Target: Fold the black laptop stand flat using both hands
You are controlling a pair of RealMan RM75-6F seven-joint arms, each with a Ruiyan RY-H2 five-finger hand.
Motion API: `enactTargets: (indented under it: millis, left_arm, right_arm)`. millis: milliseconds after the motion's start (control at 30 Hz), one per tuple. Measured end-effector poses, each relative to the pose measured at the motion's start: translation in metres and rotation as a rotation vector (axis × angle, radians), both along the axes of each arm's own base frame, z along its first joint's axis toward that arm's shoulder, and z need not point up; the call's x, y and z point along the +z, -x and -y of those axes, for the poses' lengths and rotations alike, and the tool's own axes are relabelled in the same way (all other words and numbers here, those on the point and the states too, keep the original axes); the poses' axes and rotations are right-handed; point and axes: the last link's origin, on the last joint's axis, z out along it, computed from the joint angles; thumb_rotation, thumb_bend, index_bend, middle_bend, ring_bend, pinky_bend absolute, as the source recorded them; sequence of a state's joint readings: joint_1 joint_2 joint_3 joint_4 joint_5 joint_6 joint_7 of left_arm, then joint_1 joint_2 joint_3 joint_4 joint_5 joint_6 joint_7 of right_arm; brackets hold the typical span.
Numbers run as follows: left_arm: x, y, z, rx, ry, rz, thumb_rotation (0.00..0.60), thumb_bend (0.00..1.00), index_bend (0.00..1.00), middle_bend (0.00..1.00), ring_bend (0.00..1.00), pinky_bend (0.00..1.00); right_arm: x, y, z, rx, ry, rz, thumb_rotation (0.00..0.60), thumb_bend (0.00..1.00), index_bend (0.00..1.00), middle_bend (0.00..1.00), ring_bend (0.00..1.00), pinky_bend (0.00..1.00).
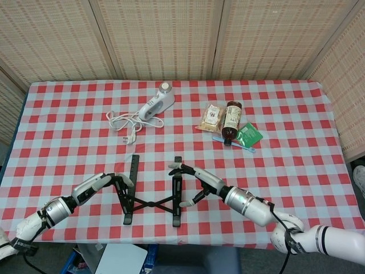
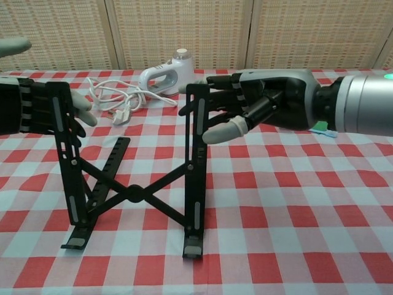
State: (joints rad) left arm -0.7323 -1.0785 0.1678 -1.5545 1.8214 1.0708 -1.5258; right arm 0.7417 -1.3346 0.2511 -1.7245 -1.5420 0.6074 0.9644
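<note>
The black laptop stand (image 2: pixel 132 184) is near the front edge of the counter (image 1: pixel 296 171), and it is not flat yet; its two rails point up. The left hand (image 2: pixel 43 107) grips the top of the left rail. The right hand (image 2: pixel 245 107) is open at the top of the right rail. This looks like the gripping step. I think the next move is tipping the left rail further out to the left with the left hand.
</note>
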Motion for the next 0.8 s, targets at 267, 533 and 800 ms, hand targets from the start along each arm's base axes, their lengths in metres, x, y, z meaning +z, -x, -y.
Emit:
enactTargets:
  millis: [267,533,800]
  left_arm:
    - [0.007,0.000,0.025,-0.090,-0.018,-0.048,0.136,0.19,0.32,0.31,0.30,0.27]
    - [0.012,0.000,0.052,-0.161,-0.022,-0.066,0.167,0.19,0.32,0.31,0.30,0.27]
    - [0.018,-0.001,0.064,-0.181,-0.020,-0.063,0.165,0.19,0.32,0.31,0.30,0.27]
  right_arm:
    - [0.014,0.008,-0.022,0.047,-0.020,0.021,0.600,0.00,0.09,0.18,0.05,0.08]
    - [0.029,0.015,-0.034,0.057,-0.010,0.044,0.600,0.00,0.09,0.18,0.05,0.08]
    - [0.010,0.010,-0.044,0.060,-0.072,0.074,0.600,0.00,0.09,0.18,0.05,0.08]
